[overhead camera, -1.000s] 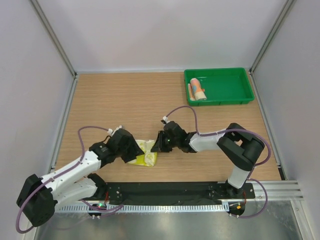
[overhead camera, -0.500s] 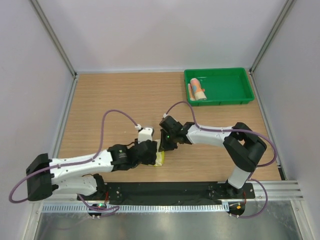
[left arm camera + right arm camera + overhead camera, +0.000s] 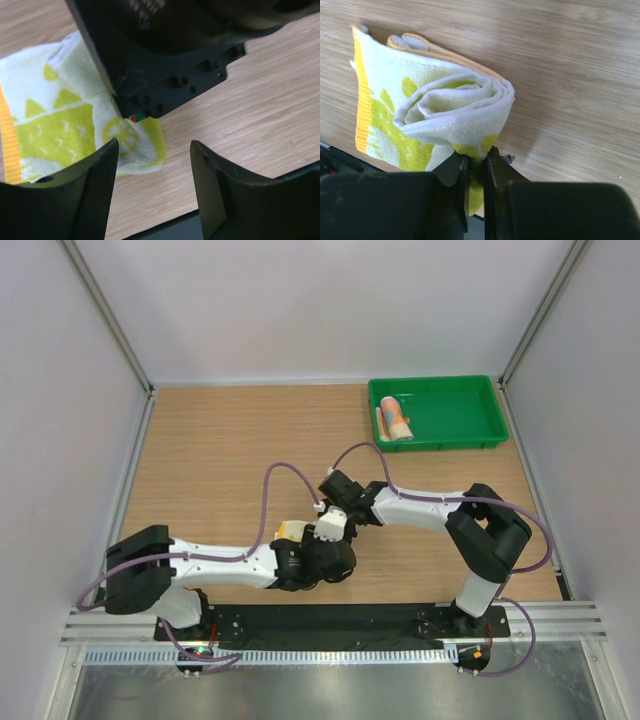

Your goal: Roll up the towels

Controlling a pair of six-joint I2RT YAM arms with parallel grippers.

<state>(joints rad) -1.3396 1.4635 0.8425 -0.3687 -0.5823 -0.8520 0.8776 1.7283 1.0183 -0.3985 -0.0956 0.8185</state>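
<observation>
The yellow towel with a white-green pattern lies partly rolled on the wooden table; only a small bit of it shows in the top view. My right gripper is shut on the roll's near edge. It is at mid-table in the top view. My left gripper is open and empty just above the table, with the towel to its left and the right gripper's black body close ahead. It shows in the top view. The orange and white towel lies rolled in the green tray.
The green tray stands at the back right of the table. A black base strip runs along the near edge, close to both grippers. The two arms cross closely over the towel, with purple cables looping above them.
My left arm has swung right, from the towel's left side to its right end beside the right gripper. The right gripper has stayed shut on the towel, which is now more rolled.
</observation>
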